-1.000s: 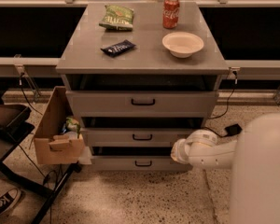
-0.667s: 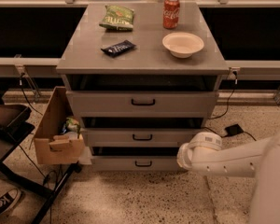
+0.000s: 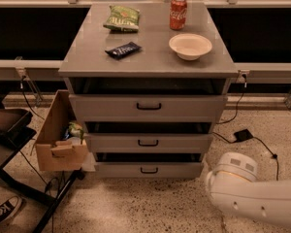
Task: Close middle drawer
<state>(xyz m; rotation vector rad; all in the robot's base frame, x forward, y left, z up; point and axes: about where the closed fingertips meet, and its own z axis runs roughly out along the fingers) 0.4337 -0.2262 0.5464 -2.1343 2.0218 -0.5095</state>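
Middle drawer (image 3: 148,142) slightly out, up-left of end effector (image 3: 215,177), grip state unreadable

No text is readable, even on the red can (image 3: 178,13); end effector at lower right.

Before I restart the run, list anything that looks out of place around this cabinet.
The middle drawer looks ajar: a dark gap shows above its front. A cardboard box sits tilted just left of the cabinet. The gripper end of the white arm shows at lower right.
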